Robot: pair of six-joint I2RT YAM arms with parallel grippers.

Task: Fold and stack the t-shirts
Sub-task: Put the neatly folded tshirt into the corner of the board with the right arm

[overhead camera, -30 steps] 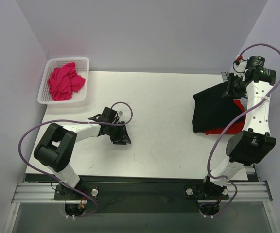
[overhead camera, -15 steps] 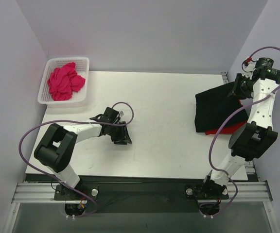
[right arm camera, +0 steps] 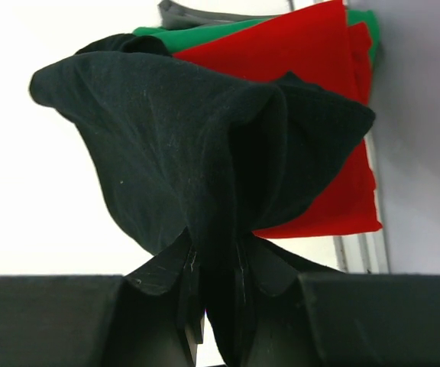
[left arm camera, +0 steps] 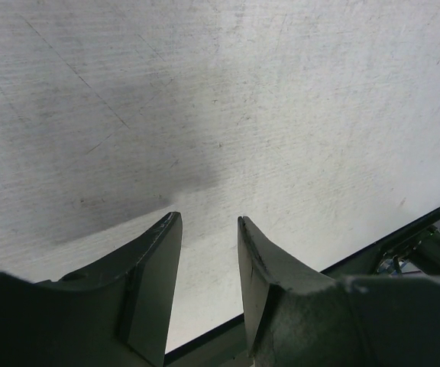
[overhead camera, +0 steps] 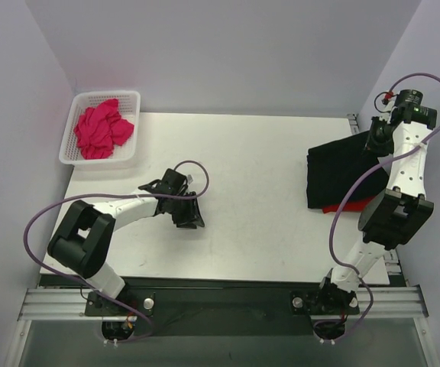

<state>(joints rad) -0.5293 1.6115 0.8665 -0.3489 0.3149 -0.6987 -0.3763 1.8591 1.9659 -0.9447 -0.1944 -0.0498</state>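
The black t-shirt lies folded at the table's right edge on top of the red t-shirt. My right gripper is shut on the black shirt's far right corner and lifts it; the wrist view shows black cloth bunched between the jaws over the red shirt. The magenta-pink t-shirt lies crumpled in the white basket at the far left. My left gripper is open and empty, low over bare table.
A green cloth edge and a grey one show under the red shirt in the right wrist view. The table's front edge is close to my left gripper. Walls stand close on the left, back and right.
My right gripper has moved slightly right and down with the black shirt's corner, drawing the cloth over the red shirt. The left arm has hardly moved.
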